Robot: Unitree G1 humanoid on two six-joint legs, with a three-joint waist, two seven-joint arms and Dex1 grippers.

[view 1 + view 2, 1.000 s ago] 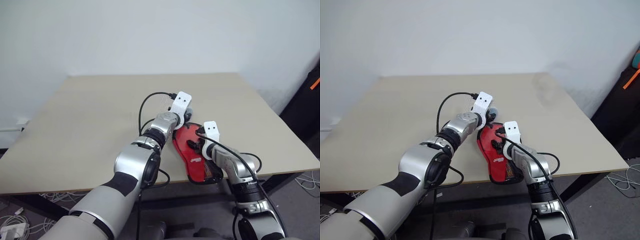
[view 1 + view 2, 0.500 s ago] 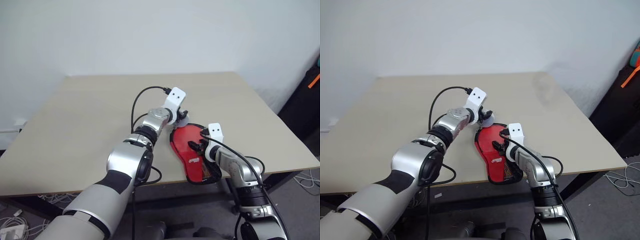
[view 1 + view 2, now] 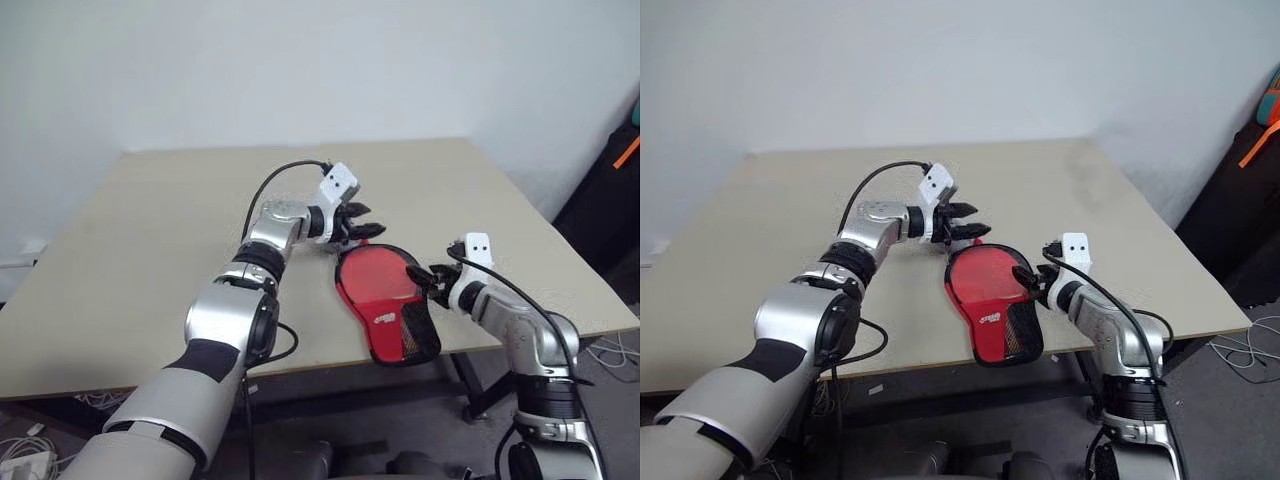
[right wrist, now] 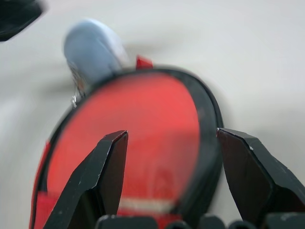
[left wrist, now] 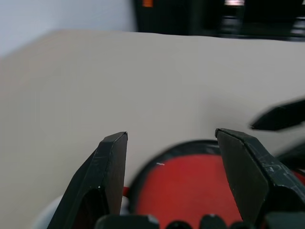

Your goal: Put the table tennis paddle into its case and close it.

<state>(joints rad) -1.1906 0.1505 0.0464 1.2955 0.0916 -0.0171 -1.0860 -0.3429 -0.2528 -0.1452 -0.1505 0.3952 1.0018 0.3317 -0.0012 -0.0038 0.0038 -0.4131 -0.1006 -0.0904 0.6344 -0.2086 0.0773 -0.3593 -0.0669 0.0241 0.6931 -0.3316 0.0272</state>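
Red case (image 3: 378,288) flat on table (image 3: 150,250), left hand (image 3: 358,226) open beside its round end, right hand (image 3: 437,280) open

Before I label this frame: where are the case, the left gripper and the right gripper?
case (image 3: 375,282): left eye view, on its red face.
left gripper (image 3: 366,221): left eye view, between its open fingertips.
right gripper (image 3: 425,278): left eye view, between its open fingertips.

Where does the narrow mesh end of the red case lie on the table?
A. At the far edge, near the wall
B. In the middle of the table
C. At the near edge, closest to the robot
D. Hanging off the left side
C: the case lies with its black mesh end reaching the near edge of the table, round end pointing away.
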